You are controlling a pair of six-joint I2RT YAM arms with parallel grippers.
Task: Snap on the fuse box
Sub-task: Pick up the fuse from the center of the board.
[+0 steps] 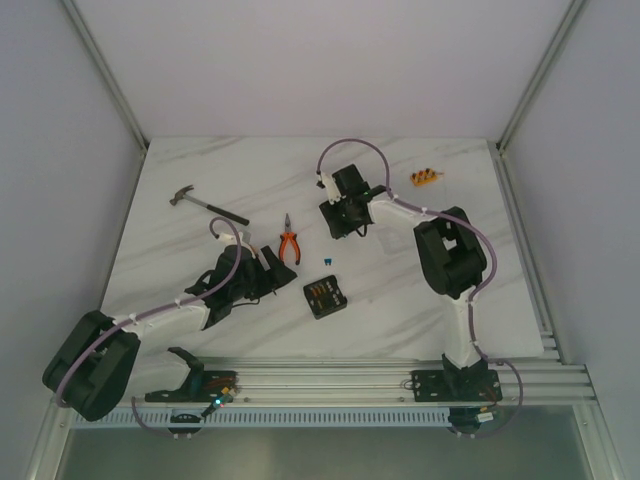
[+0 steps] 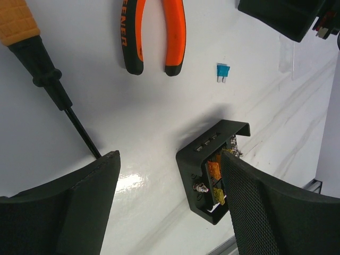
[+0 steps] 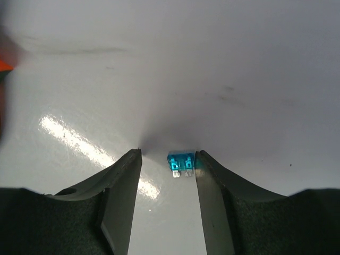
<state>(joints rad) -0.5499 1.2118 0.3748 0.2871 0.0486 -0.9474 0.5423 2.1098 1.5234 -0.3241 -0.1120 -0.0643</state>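
The fuse box (image 1: 324,297) is a small black square box with orange and yellow fuses showing, lying on the table at centre front. In the left wrist view the fuse box (image 2: 199,159) sits just inside my right finger (image 2: 265,212), which hides part of it. My left gripper (image 2: 170,156) is wide open and empty; it also shows in the top view (image 1: 266,278), left of the box. My right gripper (image 1: 343,218) hovers behind the box. Its jaws (image 3: 168,154) are parted with a small blue fuse between them. A faint clear outline (image 2: 288,56) shows under it; I cannot tell whether this is the lid.
A loose blue fuse (image 1: 328,262) lies between the box and the right gripper, and shows at the fingertips (image 3: 181,163). Orange-handled pliers (image 1: 289,246) and a screwdriver (image 2: 48,79) lie by the left gripper. A hammer (image 1: 208,204) is at back left, an orange fuse strip (image 1: 425,177) at back right.
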